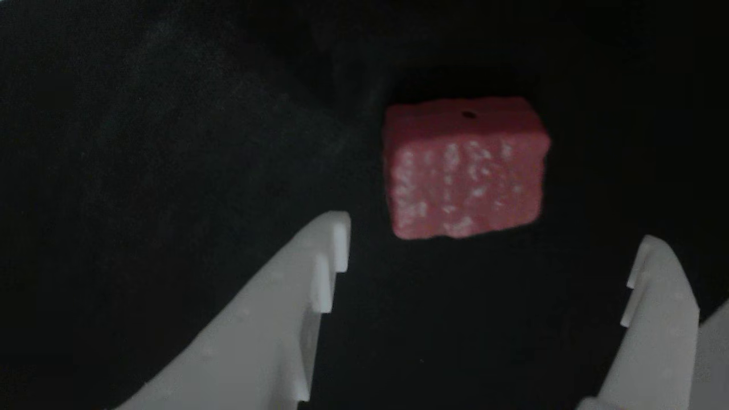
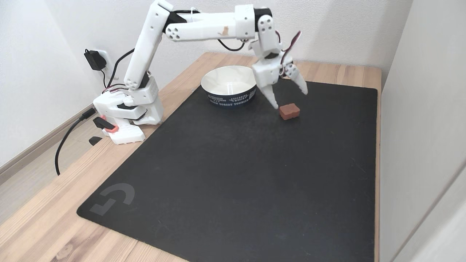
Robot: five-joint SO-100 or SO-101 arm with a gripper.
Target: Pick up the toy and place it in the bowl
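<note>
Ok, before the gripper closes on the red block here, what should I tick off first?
1. Gripper open wide enough for the toy: ok.
2. Toy lying flat on the black mat, free of both fingers: ok.
3. Toy centred between the fingers in the other view: not ok, it lies beyond the tips.
4. Height of the tips above the mat: cannot tell.
5. Bowl upright and empty: ok.

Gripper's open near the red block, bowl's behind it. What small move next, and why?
Probably ease the gripper straight down around the toy, then close. In the other view the toy lies on the black mat just beyond the spread fingertips, roughly centred between them, untouched. The bowl can wait.
</note>
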